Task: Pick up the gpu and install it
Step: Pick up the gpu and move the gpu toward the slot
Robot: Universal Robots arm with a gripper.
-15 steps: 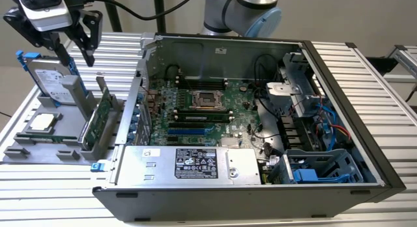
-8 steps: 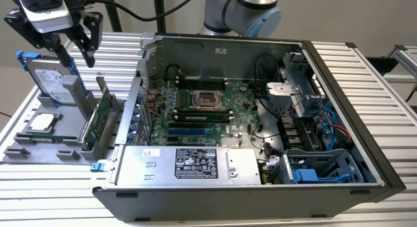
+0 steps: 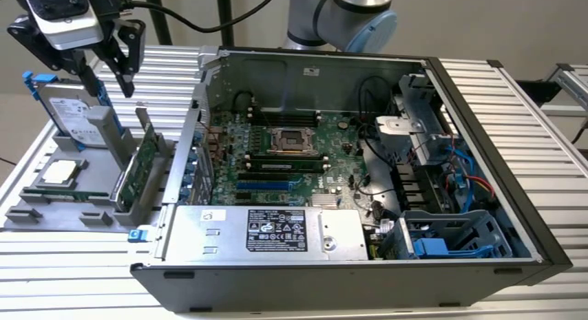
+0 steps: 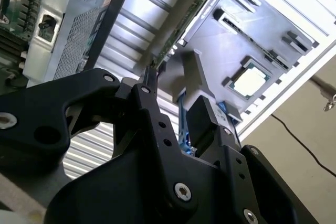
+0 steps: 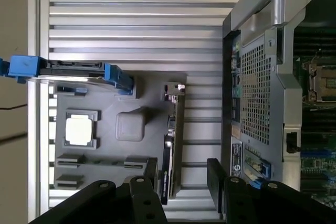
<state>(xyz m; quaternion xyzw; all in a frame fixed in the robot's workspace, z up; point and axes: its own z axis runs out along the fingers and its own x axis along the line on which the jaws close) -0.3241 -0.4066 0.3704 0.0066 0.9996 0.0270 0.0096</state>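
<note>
Exterior view: gripper (image 3: 110, 80) hangs over the gray tray (image 3: 46, 213), fingers spread wide, nothing held. gpu (image 3: 138, 162) stands on edge in a tray slot, silver bracket end up, just beside the open case (image 3: 368, 279). Fingertips sit above the card's top edge, not touching.

First wrist view: gpu (image 5: 173, 145) seen edge-on, lined up with the gap between the fingers (image 5: 149, 174). A thin strip of slatted table (image 5: 131, 19) separates the card from the case wall (image 5: 257, 93). The other side is roomier, with the hard drive (image 5: 73, 72) and the CPU (image 5: 80, 128) well apart from the card.
</note>
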